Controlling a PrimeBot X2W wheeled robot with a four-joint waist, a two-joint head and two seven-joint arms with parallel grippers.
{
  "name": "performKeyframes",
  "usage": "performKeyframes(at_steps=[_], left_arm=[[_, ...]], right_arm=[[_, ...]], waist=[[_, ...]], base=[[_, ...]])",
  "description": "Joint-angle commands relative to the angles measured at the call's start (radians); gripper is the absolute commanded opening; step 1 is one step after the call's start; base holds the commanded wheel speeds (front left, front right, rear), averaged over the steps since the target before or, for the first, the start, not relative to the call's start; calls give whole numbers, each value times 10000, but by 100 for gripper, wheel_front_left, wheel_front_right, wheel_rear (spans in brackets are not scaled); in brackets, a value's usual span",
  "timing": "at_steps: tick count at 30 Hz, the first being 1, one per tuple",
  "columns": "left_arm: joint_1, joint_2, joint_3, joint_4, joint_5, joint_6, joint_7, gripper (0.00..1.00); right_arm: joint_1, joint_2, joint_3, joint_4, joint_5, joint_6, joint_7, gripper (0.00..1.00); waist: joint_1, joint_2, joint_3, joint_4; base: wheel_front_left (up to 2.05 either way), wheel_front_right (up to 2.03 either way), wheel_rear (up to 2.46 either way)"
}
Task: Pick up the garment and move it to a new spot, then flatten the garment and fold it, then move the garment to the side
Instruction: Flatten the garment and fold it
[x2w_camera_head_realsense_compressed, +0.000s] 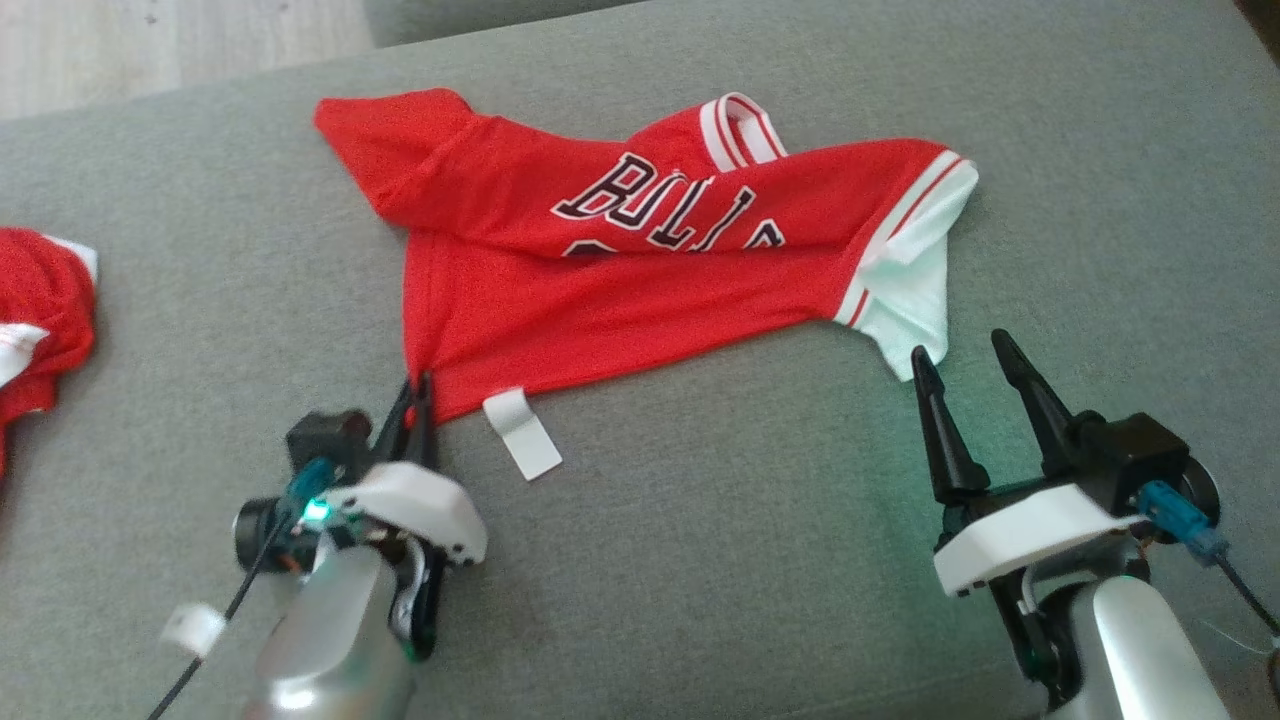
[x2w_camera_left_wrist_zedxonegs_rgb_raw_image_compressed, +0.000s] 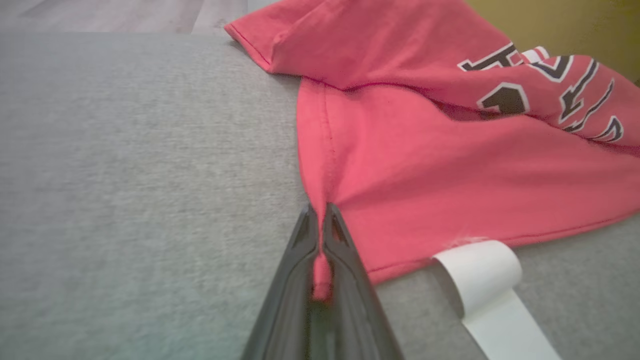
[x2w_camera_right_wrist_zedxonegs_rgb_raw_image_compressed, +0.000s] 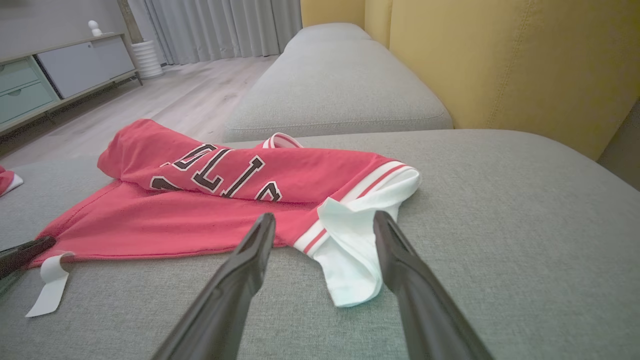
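Now, head view: red shirt (x2w_camera_head_realsense_compressed: 620, 290) lies crumpled on the grey sofa cushion (x2w_camera_head_realsense_compressed: 700, 560); left gripper (x2w_camera_head_realsense_compressed: 418, 392) pinches its near hem corner.
Left wrist view: left gripper (x2w_camera_left_wrist_zedxonegs_rgb_raw_image_compressed: 320, 212) is clamped on a red fold, beside a white tag (x2w_camera_left_wrist_zedxonegs_rgb_raw_image_compressed: 480, 270).
Right wrist view: right gripper (x2w_camera_right_wrist_zedxonegs_rgb_raw_image_compressed: 324, 217) is spread open, near the white sleeve (x2w_camera_right_wrist_zedxonegs_rgb_raw_image_compressed: 350, 265).

The right gripper (x2w_camera_right_wrist_zedxonegs_rgb_raw_image_compressed: 324, 216) gapes; a white sleeve (x2w_camera_right_wrist_zedxonegs_rgb_raw_image_compressed: 350, 260) (crumpled) of the garment (x2w_camera_right_wrist_zedxonegs_rgb_raw_image_compressed: 175, 225) lies just beyond its fingertips (x2w_camera_right_wrist_zedxonegs_rgb_raw_image_compressed: 240, 270).

The red jersey (x2w_camera_head_realsense_compressed: 600, 300) bears black lettering, partly folded, reading "BULL".
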Motion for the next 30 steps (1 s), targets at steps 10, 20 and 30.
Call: performKeyframes(at_steps=[10, 20, 30], left_arm=[[942, 1003, 1054, -819, -311, 370, -763, 0], [1723, 1063, 1308, -2828, -169, -89, -889, 100], [2889, 1101, 1793, -6271, 992, -851, -895, 100]], right_arm=[[-60, -28, 204, -253, -42, -7, 333, 100], [-822, -28, 1120, 543, -406, -7, 1044, 100], [-2580, -28, 1136, 2821, -935, -7, 1977, 100]], waist=[[-1, 0, -424, 545], [-1, 0, -643, 714], [-1, 0, -322, 1676]], base=[[0, 0, 0], [0, 0, 0], [0, 0, 0]])
